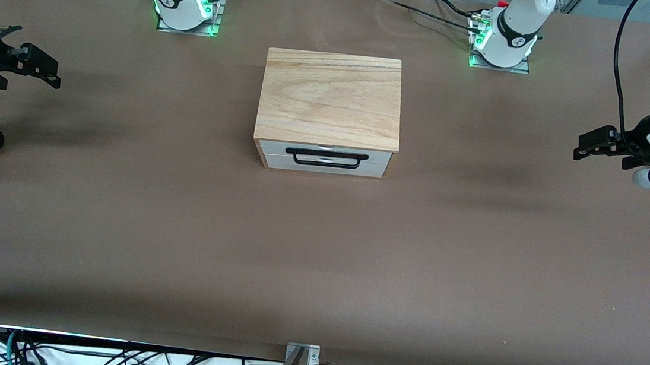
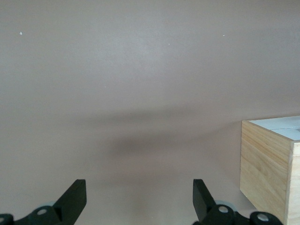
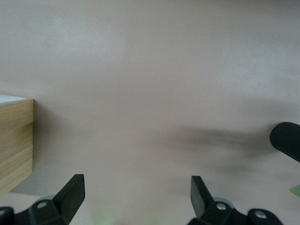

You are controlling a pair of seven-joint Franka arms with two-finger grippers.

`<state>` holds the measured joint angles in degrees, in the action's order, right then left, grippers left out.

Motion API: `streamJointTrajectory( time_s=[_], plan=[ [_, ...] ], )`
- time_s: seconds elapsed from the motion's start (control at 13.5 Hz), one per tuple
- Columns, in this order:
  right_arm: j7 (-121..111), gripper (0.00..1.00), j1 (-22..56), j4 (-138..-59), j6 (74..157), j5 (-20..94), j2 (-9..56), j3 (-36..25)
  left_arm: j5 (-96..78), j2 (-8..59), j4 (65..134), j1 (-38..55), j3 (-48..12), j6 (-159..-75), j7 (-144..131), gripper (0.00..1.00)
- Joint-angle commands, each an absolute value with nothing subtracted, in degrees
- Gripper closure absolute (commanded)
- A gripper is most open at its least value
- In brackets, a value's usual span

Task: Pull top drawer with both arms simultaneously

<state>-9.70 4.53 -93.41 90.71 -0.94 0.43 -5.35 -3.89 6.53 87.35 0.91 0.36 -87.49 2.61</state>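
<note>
1. The left gripper (image 1: 580,148) is hanging over the tabletop (image 1: 119,216) at the left arm's end, its fingers (image 2: 75,197) spread wide and gripping nothing.
2. The right gripper (image 1: 52,76) is doing the same over the right arm's end, its fingers (image 3: 72,192) released, touching nothing.
3. Both are sitting well apart from the wooden box (image 1: 330,99) standing mid-table between the arms.
4. The top drawer (image 1: 280,148) is lying shut, just under the box's top board, facing the front camera.
5. It is looking light and stiff, likely sliding easily; the box itself may be dragged along.
6. The black wire handle (image 1: 326,157) is offering the hold: one gripper near each end, I would judge.
</note>
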Motion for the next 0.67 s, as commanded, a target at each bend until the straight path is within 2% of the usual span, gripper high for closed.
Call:
streamJointTrajectory(
  time_s=[0.0,0.59],
  plan=[
    [-9.2,0.00,4.2,-92.5,89.6,-0.9,0.5,-5.2,-4.7,7.6,85.6,1.0,0.4,-87.1,3.2,0.00],
    [-9.4,0.00,4.2,-92.4,89.7,-1.0,0.5,-5.1,-4.6,8.9,85.5,0.9,0.6,-87.2,3.2,0.00]
  ],
)
